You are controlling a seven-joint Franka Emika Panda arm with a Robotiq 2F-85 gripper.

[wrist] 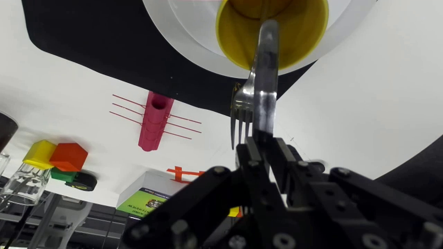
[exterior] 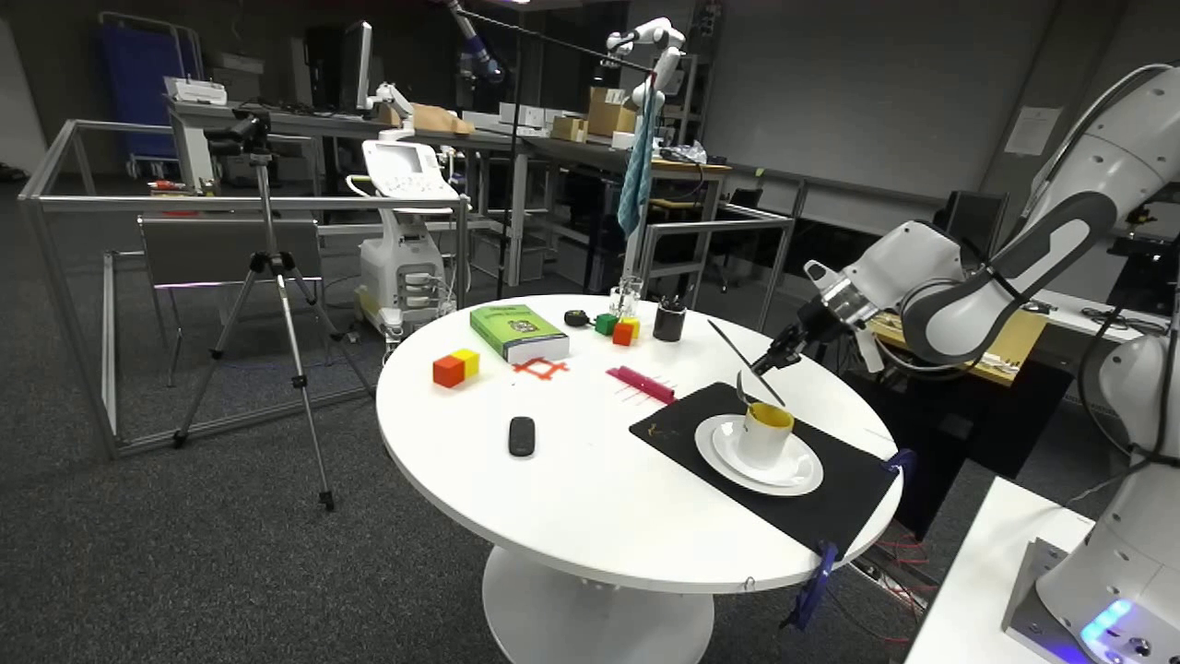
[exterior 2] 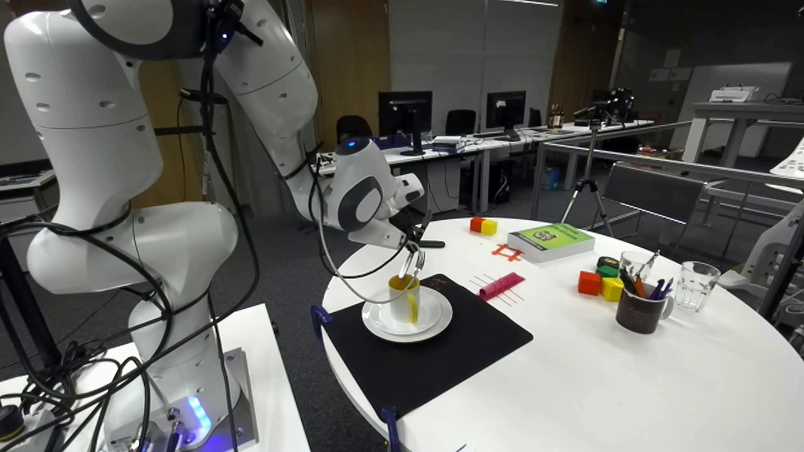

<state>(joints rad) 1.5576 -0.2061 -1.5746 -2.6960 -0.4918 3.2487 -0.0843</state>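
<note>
One round white table (exterior: 553, 498) carries everything I work on; the black placemat (exterior 2: 477, 333) lies on it beneath two stacked white plates (exterior 2: 433, 314), with the yellow-lined mug (exterior: 763, 441) on the upper plate; that setting looks complete to me; my gripper (wrist: 265, 143) is closed to a narrow gap with the table knife (wrist: 266, 79) pinched in it, tilted, its lower end over the mug's mouth, though whether above or just inside the rim I cannot tell; the fork (wrist: 244, 103) already stands in the mug, tines up; the knife alone, I judge, remains unfinished, gripped and not let go; counting roughly downward in size, I have one table, one placemat, two plates, one green book (exterior: 521, 334), two blue clamps (exterior: 811, 590) at the table edge, two clear drinking glasses (exterior 2: 697, 285), one yellow-lined mug, one dark pen mug (exterior 2: 641, 311), one pink tube (exterior: 643, 384), one knife, one fork, and five cubes (exterior 2: 589, 282): two red, two yellow, one green.
</note>
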